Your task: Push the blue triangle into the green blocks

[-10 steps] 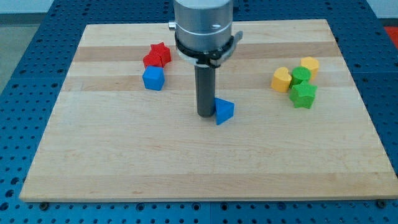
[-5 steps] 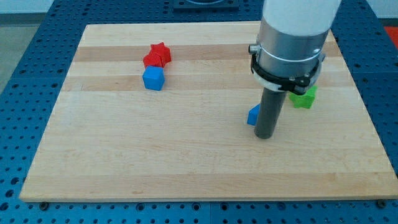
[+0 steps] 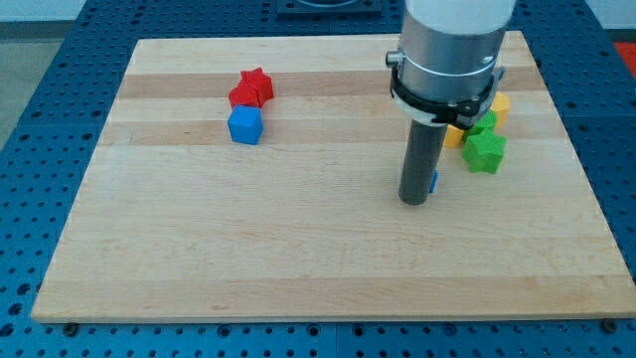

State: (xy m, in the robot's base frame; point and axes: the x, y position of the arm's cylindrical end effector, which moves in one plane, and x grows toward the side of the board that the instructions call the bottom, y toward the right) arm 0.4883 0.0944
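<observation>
Camera view, nearest edge first: a blue perforated base frames the pale wooden tabletop, whose plank grain runs left to right, and the whole near half of the wood carries no blocks. Past that, right of centre, my tip rests on the wood; this rod has no claw, so nothing opens or closes. Only a sliver of the blue triangle shows, touching the rod at its 3 o'clock, the rest hidden behind it. At about 2 o'clock from the tip sits a green star-like block, near the triangle but apart from it. Beyond it is a second green block, with two yellow blocks partly hidden by the arm housing. Far off at 10 o'clock lie a blue cube and behind it two touching red blocks.
</observation>
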